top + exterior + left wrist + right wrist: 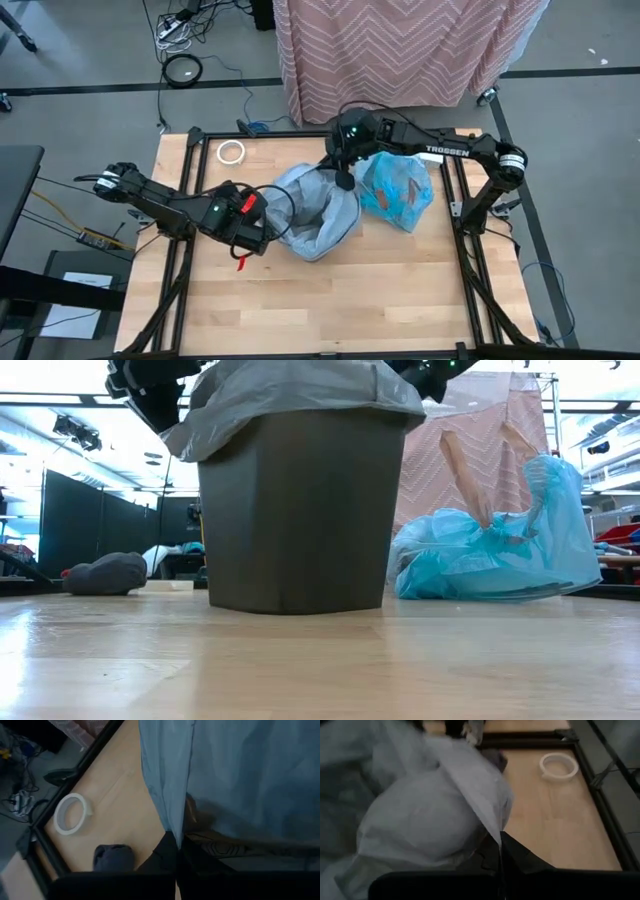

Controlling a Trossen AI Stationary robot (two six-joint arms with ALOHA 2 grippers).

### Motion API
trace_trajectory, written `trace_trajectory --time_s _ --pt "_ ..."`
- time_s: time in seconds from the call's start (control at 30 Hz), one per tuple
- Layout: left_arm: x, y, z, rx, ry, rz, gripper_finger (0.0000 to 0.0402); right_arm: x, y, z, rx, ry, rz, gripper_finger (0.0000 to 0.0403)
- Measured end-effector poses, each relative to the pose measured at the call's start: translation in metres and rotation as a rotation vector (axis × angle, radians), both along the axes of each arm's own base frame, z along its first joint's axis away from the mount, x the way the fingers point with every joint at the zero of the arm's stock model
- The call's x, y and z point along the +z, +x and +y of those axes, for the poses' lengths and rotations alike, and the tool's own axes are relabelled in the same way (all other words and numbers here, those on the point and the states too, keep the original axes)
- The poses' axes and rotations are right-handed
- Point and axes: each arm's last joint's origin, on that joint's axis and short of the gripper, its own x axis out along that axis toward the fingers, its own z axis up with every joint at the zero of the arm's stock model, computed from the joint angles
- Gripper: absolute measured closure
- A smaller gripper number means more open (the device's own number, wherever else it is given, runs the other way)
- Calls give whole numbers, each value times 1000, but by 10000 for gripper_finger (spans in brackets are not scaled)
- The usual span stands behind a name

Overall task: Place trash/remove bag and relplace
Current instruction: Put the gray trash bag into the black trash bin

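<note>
- Two grippers work at one grey bag draped over a dark bin in the middle of the table.
- Far left on the table, seen from the low view, a small dark grey-blue lump lies well apart from the bin; the left wrist view shows it near the white tape ring.
- The tape ring lies near the table's back left corner, apart from both arms.
- The left gripper sits at the bag's left edge, its fingers pressed together on a fold of the grey plastic, which runs up between them in the left wrist view.
- The bag's rim hangs loosely over the bin's mouth in the low view, spilling a little down the left side.
- The right gripper is at the bag's back right edge, its fingers closed on a pinch of the grey plastic in the right wrist view.
- Just right of the bin, a blue bag lies slumped on the table, holding the trash: brown scraps show through the thin plastic.
- From the low view the blue bag rests on the wood beside the bin, near it; whether they touch I cannot tell.
</note>
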Motion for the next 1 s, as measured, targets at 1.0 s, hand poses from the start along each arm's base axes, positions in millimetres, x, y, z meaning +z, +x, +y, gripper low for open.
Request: trace_trajectory --time_s 1.0 --pt "-54 13 -6 9 -111 -187 400 -33 1 -16 65 91 136 403"
